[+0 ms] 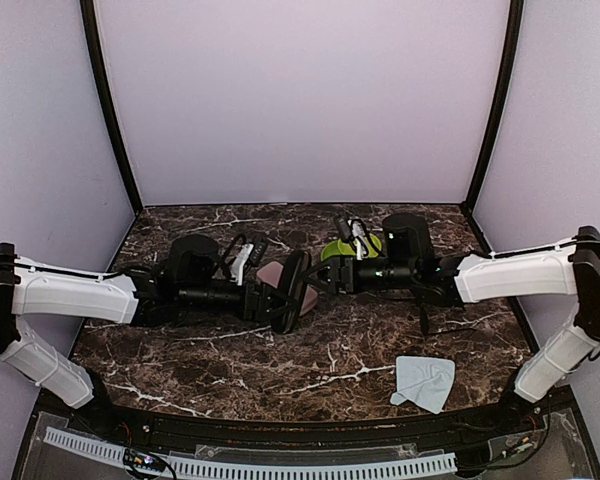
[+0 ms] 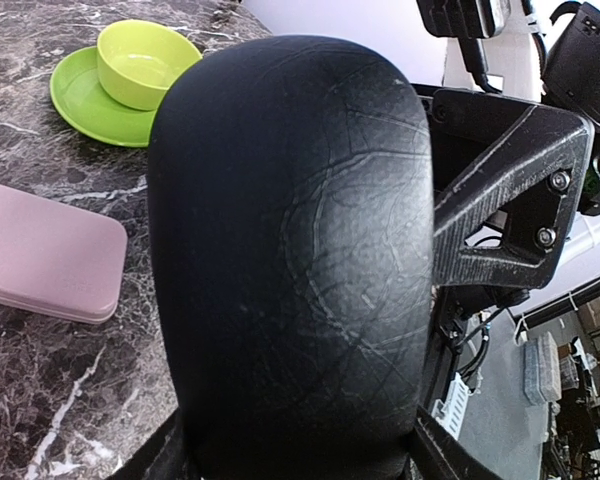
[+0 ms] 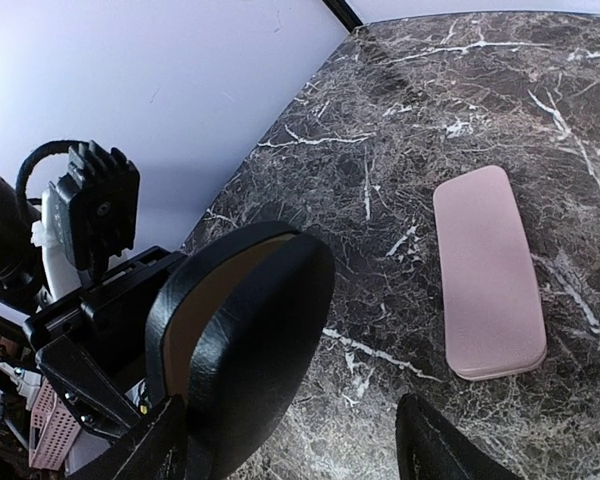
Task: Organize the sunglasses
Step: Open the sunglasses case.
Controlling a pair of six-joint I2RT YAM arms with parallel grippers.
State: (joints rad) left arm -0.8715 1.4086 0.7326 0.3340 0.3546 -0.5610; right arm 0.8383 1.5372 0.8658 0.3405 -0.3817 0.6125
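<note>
left gripper point(image 1: 272, 298) fingers clamped on black case point(image 2: 290, 250): oval, creased leathery shell, tan lining. right gripper point(image 3: 292, 425) fingers apart, case rim by one finger. Smooth rectangular pink case point(image 3: 488, 270) beyond them on marble table point(image 3: 430, 100). sunglasses not visible.

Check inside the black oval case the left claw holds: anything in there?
Black oval case is ajar; only a strip of tan lining shows. The lid covers the rest, so contents can't be seen.
</note>
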